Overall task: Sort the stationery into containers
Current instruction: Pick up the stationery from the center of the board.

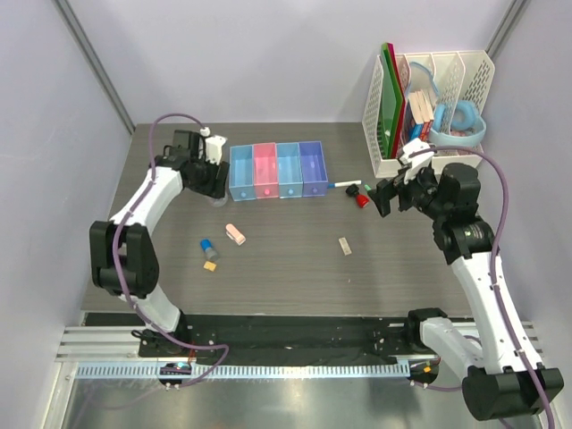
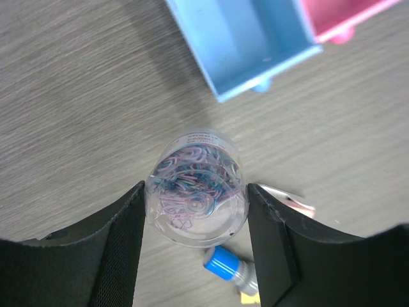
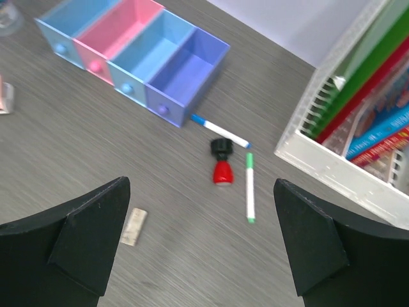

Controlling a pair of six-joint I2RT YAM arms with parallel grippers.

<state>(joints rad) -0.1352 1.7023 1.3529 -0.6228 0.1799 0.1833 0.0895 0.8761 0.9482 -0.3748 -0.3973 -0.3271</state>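
Clip jar sat between the left gripper fingers, both pads against its sides, jaws about half open. Clamped on it. Couldn't tell whether it was lifted or on the table. It was just off the near-left corner of the bins, outside them, beside the end blue bin, with the pink bin next along.

All four bins looked empty from the right wrist. Pink eraser, blue-capped cylinder and yellow piece lay loose on the table nearer the bases than the jar. Beige eraser lay alone, mid-table right.

Right gripper was fully spread, holding nothing, hanging over the red-black piece and green pen. Blue-capped pen lay just past those, one end near the violet bin. White rack stood well right of the bins.
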